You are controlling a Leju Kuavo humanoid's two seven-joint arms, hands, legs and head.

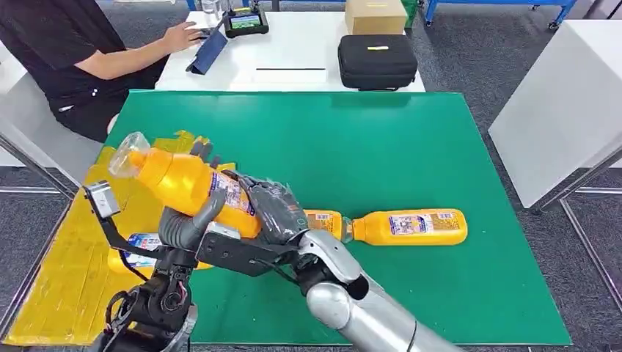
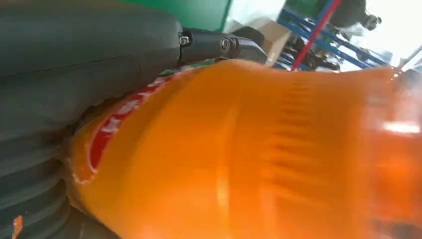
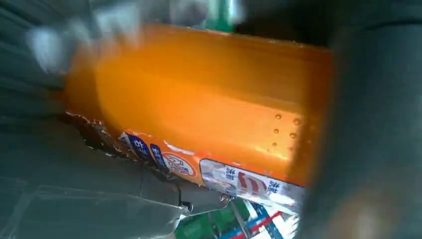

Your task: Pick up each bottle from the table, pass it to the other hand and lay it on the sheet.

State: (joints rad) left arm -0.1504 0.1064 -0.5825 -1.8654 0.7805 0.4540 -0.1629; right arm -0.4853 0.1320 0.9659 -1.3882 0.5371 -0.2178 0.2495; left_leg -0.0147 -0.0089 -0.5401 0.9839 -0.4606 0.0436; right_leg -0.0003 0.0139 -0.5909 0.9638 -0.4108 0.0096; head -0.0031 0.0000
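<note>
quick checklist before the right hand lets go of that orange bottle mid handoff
1. Left hand wrapped on the raised orange bottle: not yet, thumb and fingers are still open around its body.
2. Right hand also on the same bottle: ok, it covers the label end.
3. Left grip firm enough to carry alone: cannot tell.
4. Bottle cap end clear of the table: ok, it is tilted up above the yellow sheet.
5. Free spot on the yellow sheet: ok, though one bottle already lies there.
6. Bottles left on the green mat: not ok, still waiting.
</note>
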